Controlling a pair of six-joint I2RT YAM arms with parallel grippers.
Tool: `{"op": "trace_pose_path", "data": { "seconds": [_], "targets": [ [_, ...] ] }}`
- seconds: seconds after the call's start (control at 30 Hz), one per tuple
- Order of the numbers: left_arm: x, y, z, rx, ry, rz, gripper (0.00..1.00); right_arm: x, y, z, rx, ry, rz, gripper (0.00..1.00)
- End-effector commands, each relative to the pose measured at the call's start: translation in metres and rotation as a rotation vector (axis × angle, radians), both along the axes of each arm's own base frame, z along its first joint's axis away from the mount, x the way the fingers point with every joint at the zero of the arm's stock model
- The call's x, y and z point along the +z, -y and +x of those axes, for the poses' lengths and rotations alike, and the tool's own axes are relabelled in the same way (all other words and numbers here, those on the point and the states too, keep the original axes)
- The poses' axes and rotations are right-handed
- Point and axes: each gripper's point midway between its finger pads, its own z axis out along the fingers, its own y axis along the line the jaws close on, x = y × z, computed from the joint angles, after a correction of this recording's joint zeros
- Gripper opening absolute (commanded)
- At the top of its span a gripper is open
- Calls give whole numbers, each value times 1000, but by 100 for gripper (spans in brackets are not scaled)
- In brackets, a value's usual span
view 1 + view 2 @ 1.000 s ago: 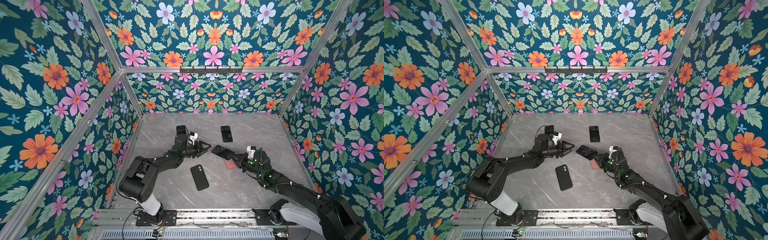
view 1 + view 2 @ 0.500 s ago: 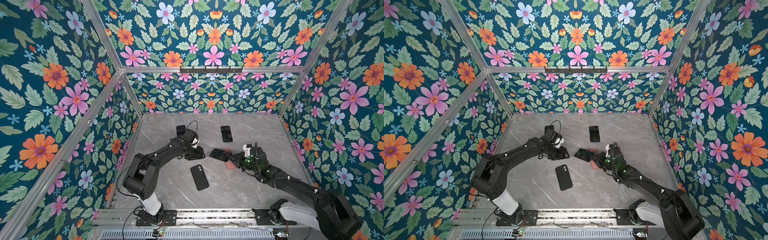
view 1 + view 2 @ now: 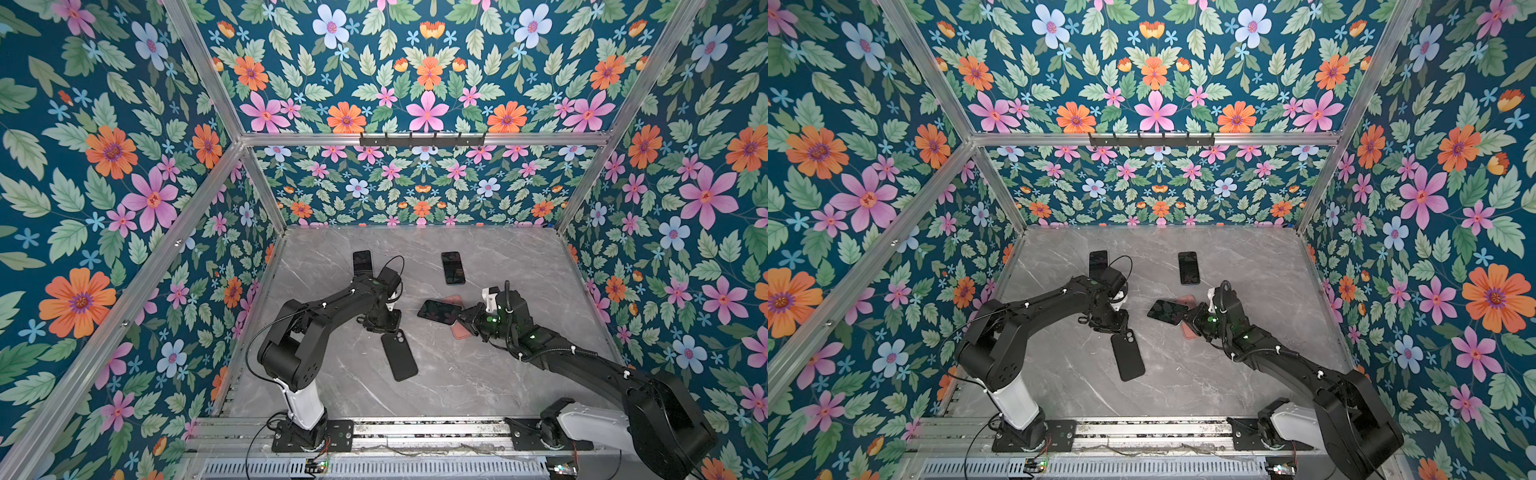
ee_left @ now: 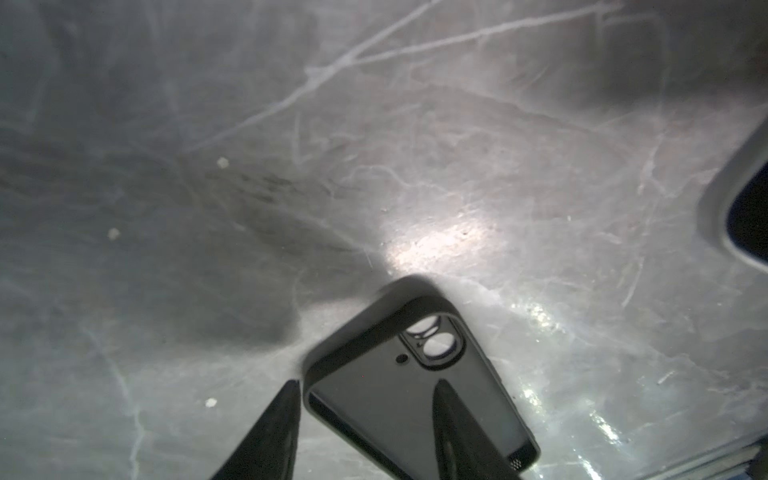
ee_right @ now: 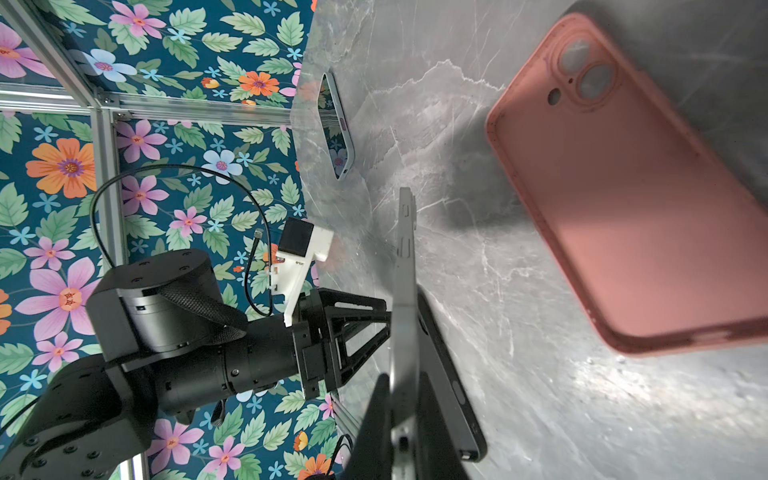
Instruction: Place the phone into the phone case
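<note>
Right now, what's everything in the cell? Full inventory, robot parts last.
table: 1, grey marble, inside floral walls
flat phones: 2, dark, far side of the table; one centre, one left, partly hidden
held phone: 1, dark, off the table, beside the pink case
pink case: 1, pink, flat on the table, right of centre
black case: 1, black, flat on the table, centre
hook rail: 1, black, back wall crossbar
arms: 2, black, based at the near edge; left, right
left claw: open, straddling the black case's edge near its camera end
right claw: shut on the held phone
</note>
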Motion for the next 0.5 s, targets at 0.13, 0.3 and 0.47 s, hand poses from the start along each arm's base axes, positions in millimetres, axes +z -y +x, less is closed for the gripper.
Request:
{"op": "trace_pose_path", "data": {
  "seconds": [0.13, 0.3, 0.47],
  "targets": [
    [-9, -5, 10, -34, 18, 98, 46, 7, -3, 2, 7, 34, 32, 0],
    [-17, -6, 13, -38, 12, 119, 35, 6, 1, -1, -1, 34, 22, 0],
    [-18, -8, 12, -37, 12, 128, 27, 8, 2, -2, -2, 42, 13, 0]
  ]
}}
